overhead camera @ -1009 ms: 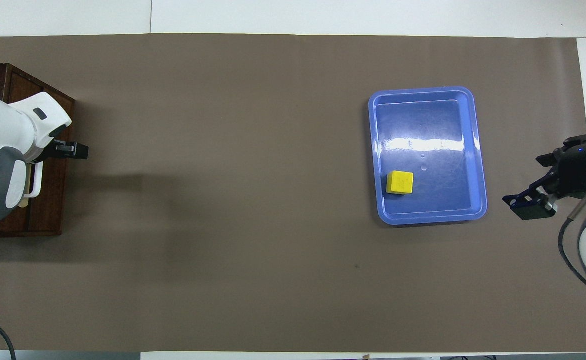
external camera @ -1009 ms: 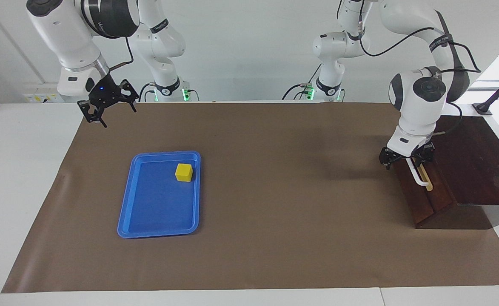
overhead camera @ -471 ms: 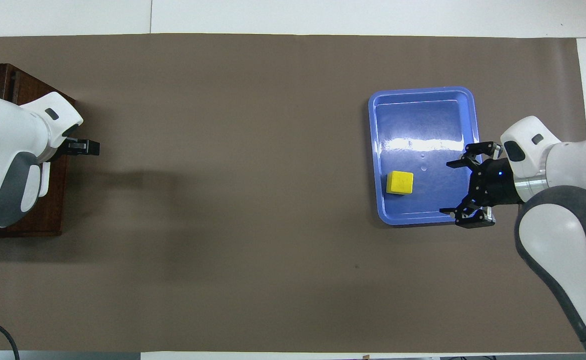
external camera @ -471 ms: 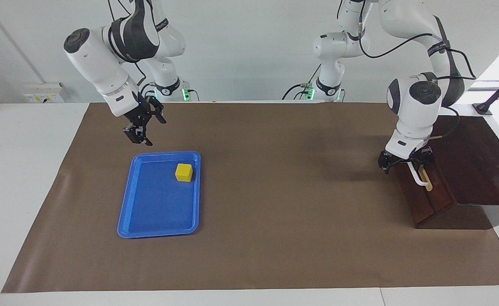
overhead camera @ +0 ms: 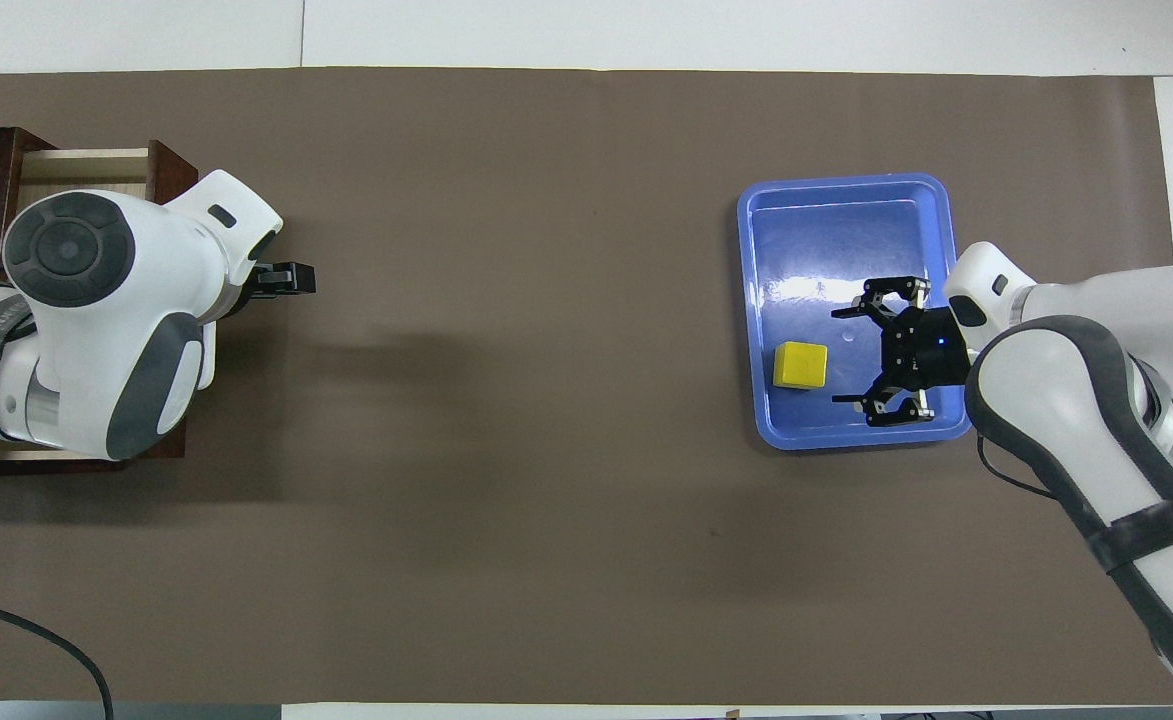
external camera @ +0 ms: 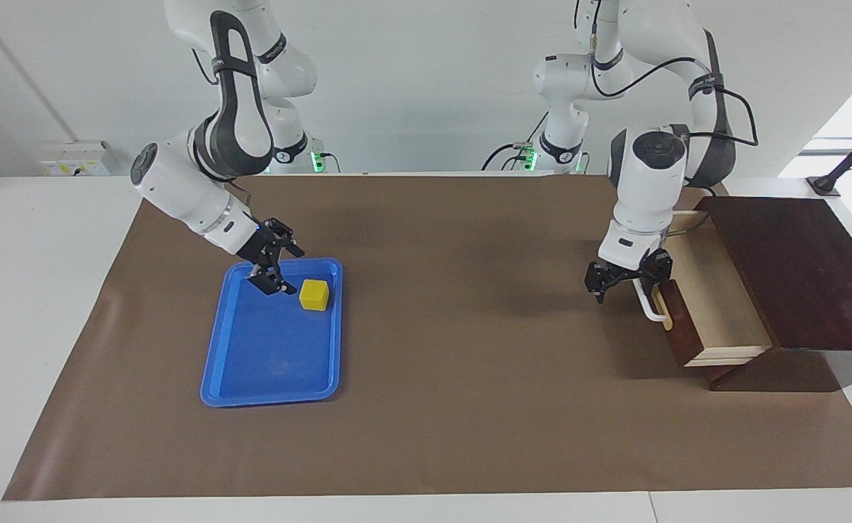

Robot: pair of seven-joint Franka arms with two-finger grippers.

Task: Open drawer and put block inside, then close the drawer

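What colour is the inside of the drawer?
Pale, light wood inside the drawer; the facing view shows it best.

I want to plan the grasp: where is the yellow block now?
The block sits in the blue tray, in its part nearer the robots, toward the right arm's end of the table.

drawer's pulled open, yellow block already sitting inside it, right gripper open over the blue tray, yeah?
Not quite: the facing view shows the yellow block on the blue tray, not in the drawer, whose pale interior holds nothing visible. The drawer is open, and the open right gripper is over the tray.

Robot lab: two arms (external camera: 208, 181), papered table (external camera: 455, 436)
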